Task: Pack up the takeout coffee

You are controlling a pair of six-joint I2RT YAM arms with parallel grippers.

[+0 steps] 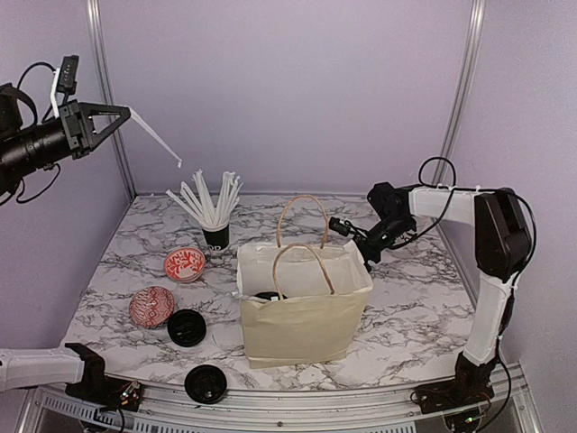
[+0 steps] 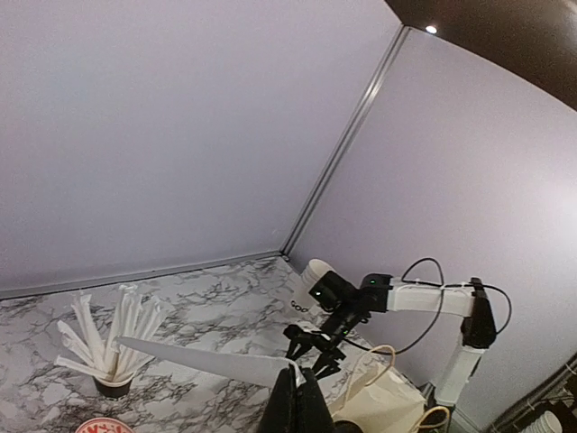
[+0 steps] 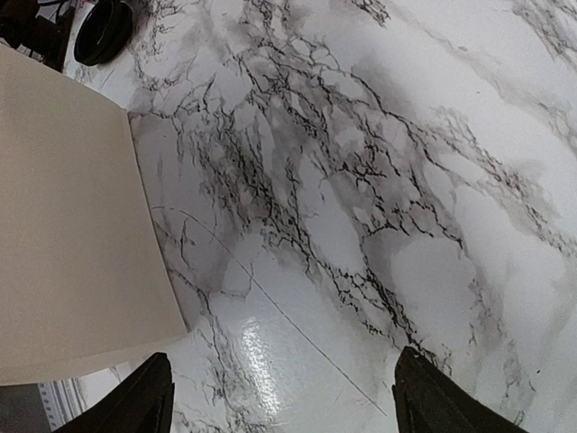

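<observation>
Takeout coffee cup first, and all that shows of it is a round black plastic lid. It sits down inside the cream paper carrier bag, toward the bag's 9 o'clock side. The cup's wall is hidden behind the bag's front panel. The bag stands upright and open in the middle of the white-and-grey marble tabletop, both tan loop handles raised.

High on the left, the left claw hangs well clear of the table. It is pinched tight on one long white paper stick, which slants away from the fingertips toward 4 o'clock. Its free end points at the black cup of white sticks. That cup stands at 11 o'clock from the bag, its sticks fanned out.

Over to the right claw, at 1 o'clock from the bag, just beside the back right corner of its rim. Its fingers are spread wide with nothing between them. The wrist view shows bare marble below and the bag's cream wall off to one side.

At 9 o'clock from the bag sit two red-patterned round bowls, one nearer and one farther out. Two loose round black lids lie flat, one at 8 o'clock and one by the front edge at 7 o'clock.
</observation>
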